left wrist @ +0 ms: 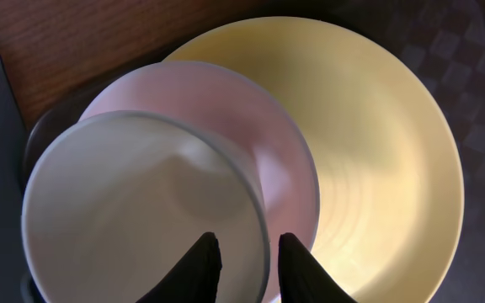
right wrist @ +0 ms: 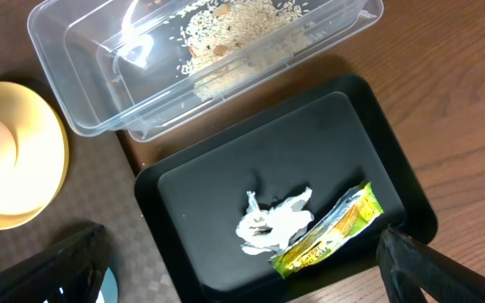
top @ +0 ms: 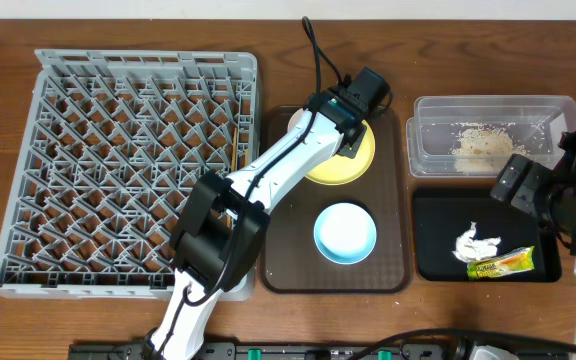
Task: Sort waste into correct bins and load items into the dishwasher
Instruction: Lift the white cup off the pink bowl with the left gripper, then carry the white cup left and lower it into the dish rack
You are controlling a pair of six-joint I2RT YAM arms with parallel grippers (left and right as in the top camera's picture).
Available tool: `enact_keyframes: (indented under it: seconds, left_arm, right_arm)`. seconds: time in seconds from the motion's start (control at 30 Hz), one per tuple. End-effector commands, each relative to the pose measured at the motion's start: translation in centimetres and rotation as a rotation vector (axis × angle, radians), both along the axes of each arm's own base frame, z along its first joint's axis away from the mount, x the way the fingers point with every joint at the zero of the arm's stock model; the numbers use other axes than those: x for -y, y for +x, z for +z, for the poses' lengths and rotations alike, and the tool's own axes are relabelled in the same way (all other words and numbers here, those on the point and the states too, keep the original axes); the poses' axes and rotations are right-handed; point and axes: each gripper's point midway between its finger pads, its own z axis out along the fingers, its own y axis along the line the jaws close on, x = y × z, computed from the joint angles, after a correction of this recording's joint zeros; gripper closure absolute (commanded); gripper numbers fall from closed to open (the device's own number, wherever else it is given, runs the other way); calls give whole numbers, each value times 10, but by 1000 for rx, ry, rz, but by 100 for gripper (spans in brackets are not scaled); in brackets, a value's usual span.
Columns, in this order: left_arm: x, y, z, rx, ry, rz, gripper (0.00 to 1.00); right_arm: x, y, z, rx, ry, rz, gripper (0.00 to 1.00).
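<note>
Waste sorted: beige crumbly food scraps [top: 483, 148] in clear plastic rectangular tub [top: 418, 140], crumpled white tissue [top: 473, 243] and yellow-green snack wrapper [top: 503, 264] in shallow black tray [top: 438, 240]. Grey plastic dish rack [top: 118, 150] unloaded. Left pincer [left wrist: 247, 244] apparently pinches small white cup [left wrist: 133, 219] rim, cup nested in pink bowl [left wrist: 259, 126] on round yellow plate [left wrist: 386, 151]. Right pincer [right wrist: 241, 240] gapes, holding nothing.

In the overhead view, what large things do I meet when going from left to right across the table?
Grey dish rack → brown serving tray → black tray.
</note>
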Motion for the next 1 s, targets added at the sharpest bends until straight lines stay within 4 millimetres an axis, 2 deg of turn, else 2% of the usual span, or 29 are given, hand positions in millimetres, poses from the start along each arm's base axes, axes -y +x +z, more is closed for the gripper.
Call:
enact_keyframes:
  seconds: [0.0, 0.03, 0.07, 0.1, 0.3, 0.4, 0.5, 0.57, 0.73, 0.8, 0.83, 0.97]
  left_arm:
    - [-4, 3, 11, 25, 2, 5, 81]
    - [-5, 3, 10, 24, 3, 5, 81]
    - [-5, 3, 9, 23, 4, 5, 89]
    - [-5, 2, 9, 22, 4, 5, 92]
    - [-8, 2, 7, 24, 18, 8, 92]
    - [-13, 8, 16, 64, 51, 6, 92]
    - [-17, 14, 49, 112, 24, 10, 92]
    - [-17, 13, 86, 143, -54, 7, 92]
    - [-4, -16, 169, 124, -382, -99, 93]
    - [-12, -25, 196, 119, -469, -118, 92]
    - [-24, -30, 213, 108, -535, -121, 92]
    - [-61, -31, 229, 14, -703, -97, 92]
  right_arm:
    - [2, 0, 5, 14, -4, -8, 1]
    - [2, 0, 5, 14, -4, -8, 1]
    - [2, 0, 5, 14, -4, -8, 1]
    - [2, 0, 5, 14, -4, -8, 1]
    - [2, 0, 5, 14, -4, -8, 1]
    - [2, 0, 5, 14, -4, -8, 1]
    - [2, 0, 5, 14, -4, -8, 1]
    - [2, 0, 5, 14, -4, -8, 1]
    - [2, 0, 5, 14, -4, -8, 1]
    - [2, 0, 5, 14, -4, -8, 1]
    - [2, 0, 5, 14, -4, -8, 1]
    - [2, 0, 5, 14, -4, -8, 1]
